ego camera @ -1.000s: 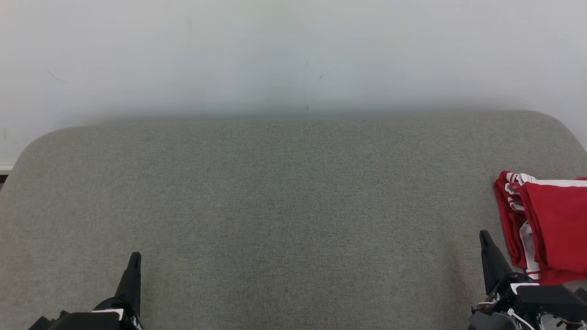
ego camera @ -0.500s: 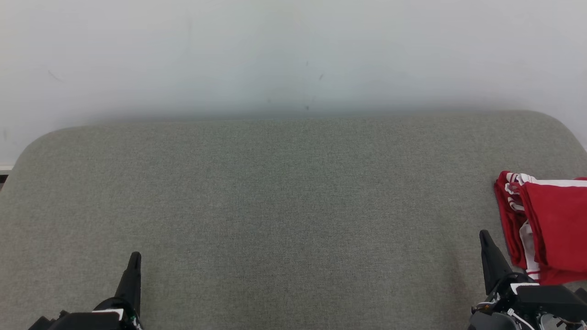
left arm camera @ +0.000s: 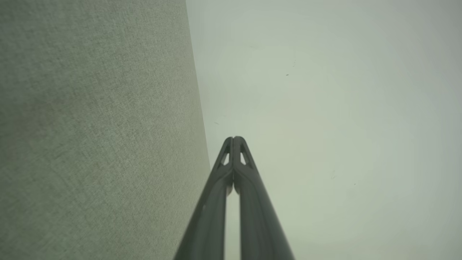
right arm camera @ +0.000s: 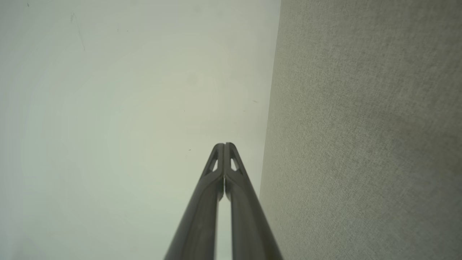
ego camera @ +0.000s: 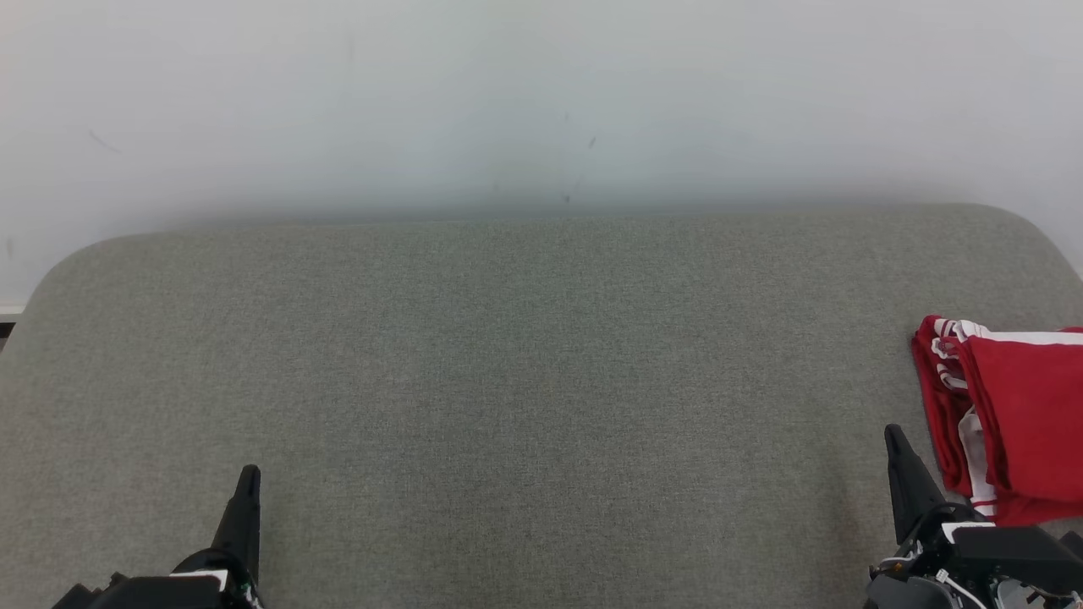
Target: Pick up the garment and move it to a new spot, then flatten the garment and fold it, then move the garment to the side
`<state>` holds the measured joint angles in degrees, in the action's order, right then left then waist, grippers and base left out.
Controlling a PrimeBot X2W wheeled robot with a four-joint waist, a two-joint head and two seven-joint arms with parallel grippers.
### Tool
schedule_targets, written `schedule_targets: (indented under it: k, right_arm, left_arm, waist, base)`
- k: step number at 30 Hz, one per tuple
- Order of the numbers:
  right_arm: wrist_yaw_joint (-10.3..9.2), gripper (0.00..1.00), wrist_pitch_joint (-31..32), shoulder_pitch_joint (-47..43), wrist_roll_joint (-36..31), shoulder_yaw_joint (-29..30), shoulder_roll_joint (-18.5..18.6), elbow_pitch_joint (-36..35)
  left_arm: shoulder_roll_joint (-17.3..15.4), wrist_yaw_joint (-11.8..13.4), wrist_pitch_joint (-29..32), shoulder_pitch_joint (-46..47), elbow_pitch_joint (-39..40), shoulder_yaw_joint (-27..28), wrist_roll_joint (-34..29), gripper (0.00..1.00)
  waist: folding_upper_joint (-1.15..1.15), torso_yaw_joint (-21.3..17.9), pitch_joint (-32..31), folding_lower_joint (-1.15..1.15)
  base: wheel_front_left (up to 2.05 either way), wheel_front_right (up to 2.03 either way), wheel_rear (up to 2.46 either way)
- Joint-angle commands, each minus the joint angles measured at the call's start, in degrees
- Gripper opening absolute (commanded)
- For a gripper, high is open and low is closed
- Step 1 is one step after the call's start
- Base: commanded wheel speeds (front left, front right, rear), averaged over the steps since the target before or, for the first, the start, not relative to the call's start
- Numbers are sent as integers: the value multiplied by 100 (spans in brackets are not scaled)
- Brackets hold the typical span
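The red garment (ego camera: 1024, 414) with white stripes lay folded at the right edge of the grey counter (ego camera: 541, 381), just beside the right end effector (ego camera: 897, 448). The left end effector (ego camera: 247, 482) sat well apart from it. Both were fully closed, fingertips together, holding nothing.

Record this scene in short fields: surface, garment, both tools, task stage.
surface: grey fabric pad, pale wall behind it
garment: red with white stripes, folded, on the pad's right side, cut off by the head view's edge
left tool: shut, holding nothing, low at the near left
right tool: shut, holding nothing, just left of the garment
task stage: garment looks folded and set to the side
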<state>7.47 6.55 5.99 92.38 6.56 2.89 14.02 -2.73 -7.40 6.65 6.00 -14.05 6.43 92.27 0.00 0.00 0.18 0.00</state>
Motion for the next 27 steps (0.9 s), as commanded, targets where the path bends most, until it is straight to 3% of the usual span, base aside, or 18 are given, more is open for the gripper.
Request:
schedule_targets:
  k: [1,27]
  right_arm:
    - [4,0,11,49,8,4,-9,-7]
    - [4,0,11,49,8,4,-9,-7]
  left_arm:
    - [-29,-19,-4,59,-1,19,29,0]
    - [-29,-18,-4,59,-1,18,29,0]
  waist:
    - [0,0,0,0]
    - [0,0,0,0]
  base:
    - [0,0,0]
    - [0,0,0]
